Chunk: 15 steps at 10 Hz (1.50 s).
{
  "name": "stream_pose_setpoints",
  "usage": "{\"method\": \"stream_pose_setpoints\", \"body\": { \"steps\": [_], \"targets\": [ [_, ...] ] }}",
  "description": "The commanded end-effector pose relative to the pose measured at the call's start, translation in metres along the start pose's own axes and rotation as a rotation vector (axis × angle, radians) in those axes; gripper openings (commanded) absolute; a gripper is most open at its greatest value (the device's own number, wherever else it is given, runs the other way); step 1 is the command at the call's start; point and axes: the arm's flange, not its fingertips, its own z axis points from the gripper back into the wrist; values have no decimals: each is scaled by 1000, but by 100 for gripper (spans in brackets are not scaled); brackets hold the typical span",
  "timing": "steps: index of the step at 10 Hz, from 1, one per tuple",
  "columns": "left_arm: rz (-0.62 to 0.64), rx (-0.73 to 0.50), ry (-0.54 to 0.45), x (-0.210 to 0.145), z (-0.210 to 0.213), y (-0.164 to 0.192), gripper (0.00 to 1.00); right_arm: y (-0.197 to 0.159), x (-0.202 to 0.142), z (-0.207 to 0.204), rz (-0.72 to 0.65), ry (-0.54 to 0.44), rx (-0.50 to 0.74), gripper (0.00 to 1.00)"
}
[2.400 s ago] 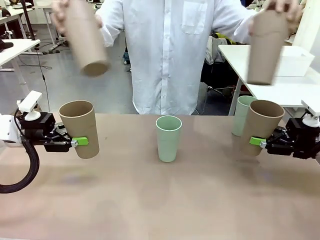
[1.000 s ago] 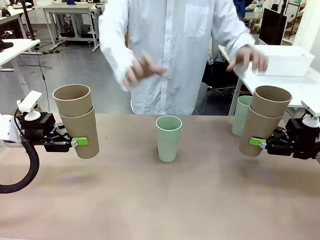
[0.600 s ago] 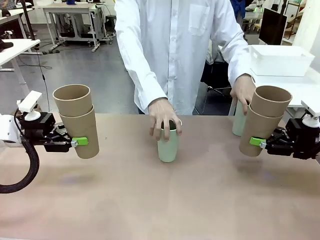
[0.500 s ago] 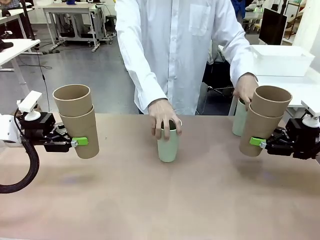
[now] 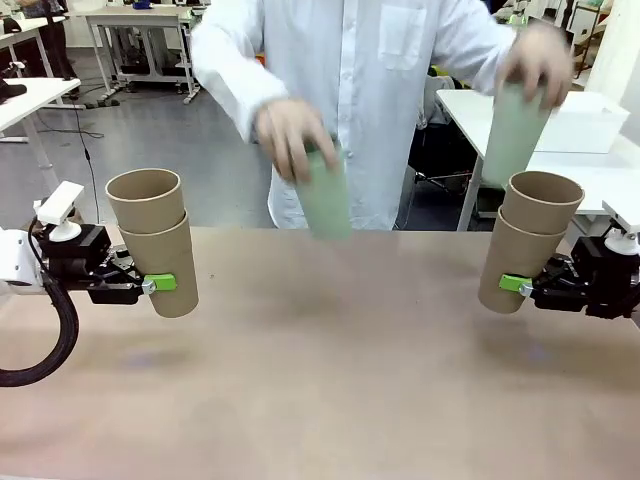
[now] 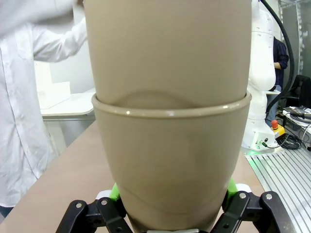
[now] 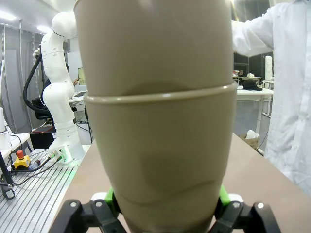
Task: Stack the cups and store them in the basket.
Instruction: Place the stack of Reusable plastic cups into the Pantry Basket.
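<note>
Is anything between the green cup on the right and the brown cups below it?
Nothing visible. The right green cup hangs in the person's hand above the right brown stack, whose top is open.

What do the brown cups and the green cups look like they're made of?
Brown cups: probably moulded plastic or a fibre composite, matte; even colour, smooth walls, only faint glints. Green cups: motion-blurred here; same shape, so likely the same material, but the finish is unclear.
</note>
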Motion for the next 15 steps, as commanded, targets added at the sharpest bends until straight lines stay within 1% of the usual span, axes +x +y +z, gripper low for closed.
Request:
{"method": "stream_pose_setpoints", "body": {
  "steps": [1,15],
  "targets": [
    [-7,2,-3,3,0,0,84,0,3,-1,9,0,1,84],
    [-7,2,-3,3,0,0,84,0,3,-1,9,0,1,84]
  ]
}}
